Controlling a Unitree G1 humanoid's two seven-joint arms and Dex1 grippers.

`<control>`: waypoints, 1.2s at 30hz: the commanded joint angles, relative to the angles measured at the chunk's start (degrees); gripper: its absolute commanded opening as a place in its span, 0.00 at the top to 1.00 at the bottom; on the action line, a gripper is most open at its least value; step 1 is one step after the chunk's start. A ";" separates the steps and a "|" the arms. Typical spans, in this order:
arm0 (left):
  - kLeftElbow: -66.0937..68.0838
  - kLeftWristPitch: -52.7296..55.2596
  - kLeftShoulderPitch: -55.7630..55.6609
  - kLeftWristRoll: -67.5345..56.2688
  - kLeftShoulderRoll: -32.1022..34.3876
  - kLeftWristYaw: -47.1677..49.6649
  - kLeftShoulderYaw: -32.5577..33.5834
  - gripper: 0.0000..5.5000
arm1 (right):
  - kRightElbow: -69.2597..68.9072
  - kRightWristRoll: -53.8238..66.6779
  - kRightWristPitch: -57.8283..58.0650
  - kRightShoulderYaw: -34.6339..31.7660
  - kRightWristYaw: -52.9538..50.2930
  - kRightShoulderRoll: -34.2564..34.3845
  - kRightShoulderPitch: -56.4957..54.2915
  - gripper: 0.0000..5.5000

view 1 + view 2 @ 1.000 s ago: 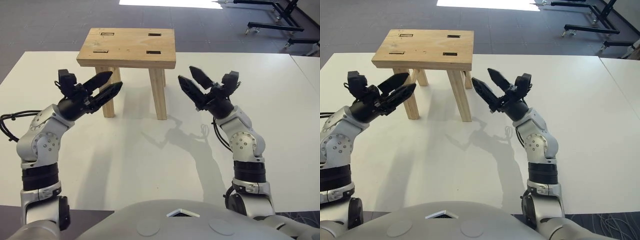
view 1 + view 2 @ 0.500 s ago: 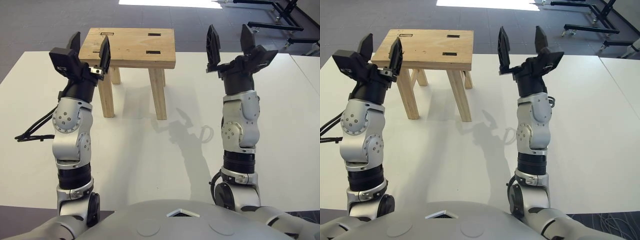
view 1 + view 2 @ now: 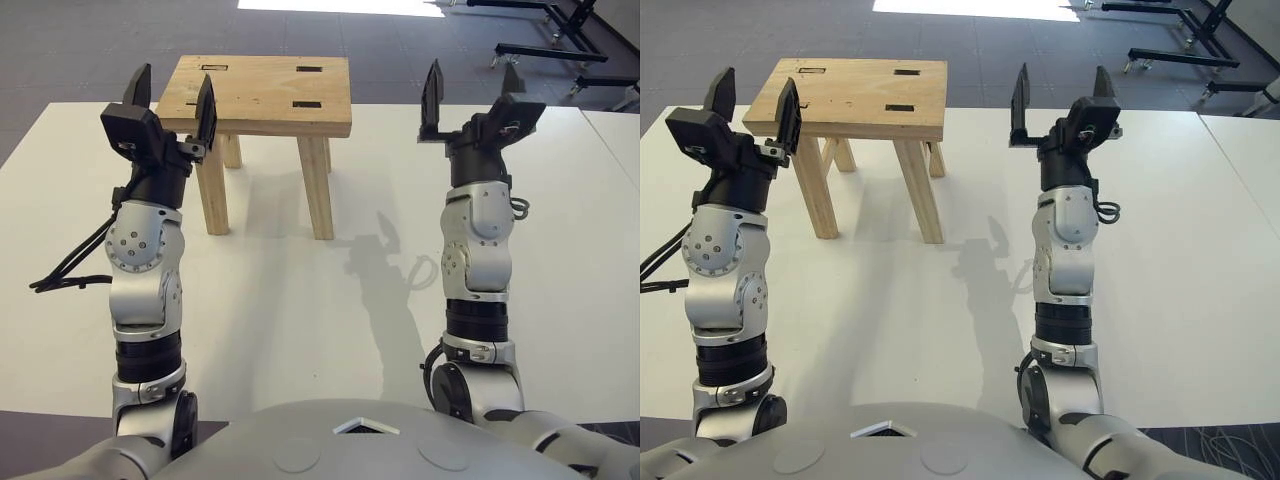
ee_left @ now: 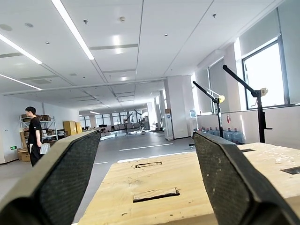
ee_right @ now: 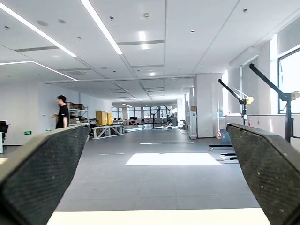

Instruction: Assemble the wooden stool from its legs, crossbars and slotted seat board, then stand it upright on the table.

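Standing upright on the table, the stool lies just ahead of the left gripper, beside the right gripper; both jaws spread apart.

Your stool stands far-left on the table; left gripper just beside its left end, right gripper well apart to its right.

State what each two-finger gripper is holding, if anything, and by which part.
Nothing is held: left gripper and right gripper are open and empty; the pale wooden stool stands upright, ungripped.
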 commanded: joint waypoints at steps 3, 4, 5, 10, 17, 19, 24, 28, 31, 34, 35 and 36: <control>-1.45 2.09 -1.68 0.63 -1.11 2.18 -0.22 0.35 | -2.73 -5.94 3.24 1.22 -4.49 -0.42 -0.70 0.02; -1.50 2.42 -1.78 1.12 -1.01 2.54 -0.26 0.35 | -3.24 -6.65 4.28 1.76 -4.77 -0.29 -0.23 0.02; -1.42 2.51 -2.09 1.82 -0.87 3.03 -0.25 0.35 | -3.72 -6.61 5.44 2.38 -4.30 -0.17 0.31 0.02; -1.22 6.88 -4.73 5.96 -0.65 6.20 -1.27 0.35 | -7.61 -2.88 12.92 4.00 -0.25 -0.15 0.39 0.02; -1.30 5.76 -4.78 4.28 -0.28 3.90 -0.34 0.35 | -5.58 -7.00 1.98 5.23 -0.72 -2.04 -1.30 0.02; -1.77 5.56 -4.89 2.31 -0.94 3.74 0.64 0.35 | -5.10 -7.50 0.50 5.56 -1.26 -1.66 -1.33 0.02; -1.65 5.63 -5.55 -0.01 -0.81 3.24 1.95 0.35 | -5.12 -8.48 0.15 5.32 -1.37 -2.30 -1.31 0.02; -1.11 4.94 -4.87 0.20 -0.83 2.59 1.05 0.35 | -4.56 -9.13 0.70 4.82 -2.64 -1.93 -0.57 0.02; 0.73 4.68 -6.01 0.05 -1.37 2.92 1.06 0.35 | -5.13 -9.96 4.70 4.40 -4.61 -1.02 -1.14 0.02; 2.51 1.78 -6.04 1.45 -1.42 2.62 -0.29 0.35 | -3.78 -10.58 3.40 5.33 -3.29 -2.20 -1.18 0.02; 2.62 1.15 -6.03 1.76 -1.34 2.35 -0.75 0.35 | -3.52 -10.32 3.29 5.57 -2.73 -2.28 -1.21 0.02; 2.65 1.10 -6.24 1.15 -1.50 1.94 -0.94 0.35 | -3.40 -9.82 3.08 5.91 -1.80 -2.45 -1.37 0.02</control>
